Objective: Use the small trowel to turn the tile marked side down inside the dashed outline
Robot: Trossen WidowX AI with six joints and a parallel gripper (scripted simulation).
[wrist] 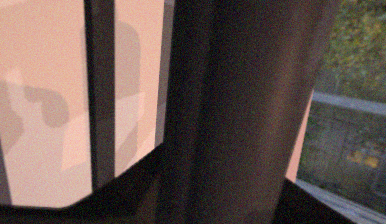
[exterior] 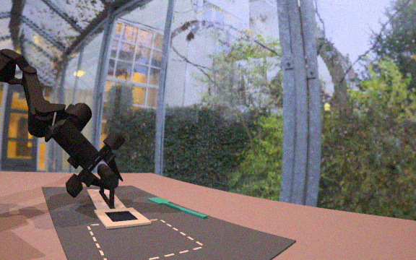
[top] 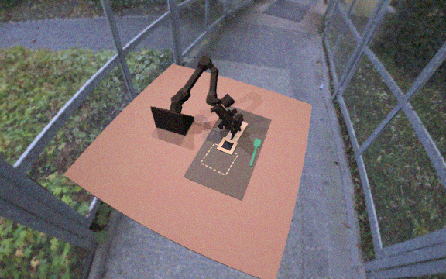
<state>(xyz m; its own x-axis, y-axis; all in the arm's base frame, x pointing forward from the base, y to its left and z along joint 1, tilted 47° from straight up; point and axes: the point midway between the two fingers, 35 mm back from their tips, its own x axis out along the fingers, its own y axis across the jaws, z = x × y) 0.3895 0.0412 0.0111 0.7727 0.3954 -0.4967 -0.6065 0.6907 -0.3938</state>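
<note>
Well, the arm [top: 214, 81] [exterior: 35, 87] arches down, pincer [top: 234, 135] [exterior: 112, 206] gripping a pale trowel [top: 242, 130] [exterior: 94, 197].

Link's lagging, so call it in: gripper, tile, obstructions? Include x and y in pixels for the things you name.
Gripper [top: 234, 125] [exterior: 109, 178] shut on pale-bladed trowel [top: 242, 129] [exterior: 96, 198] [wrist: 244, 100]. Tile [top: 228, 145] [exterior: 121, 217] marked side up, mostly outside outline [top: 208, 167] [exterior: 93, 236]. Green tool [top: 257, 142] [exterior: 186, 210] beside tile, apparently no obstruction.

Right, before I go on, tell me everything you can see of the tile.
The tile is thin and square, with a pale, wood-like border around a dark square that faces up. It lies on the grey mat, overlapping one side of the dashed outline but mostly outside. The pale blade reaches its far edge; contact is unclear.
</note>
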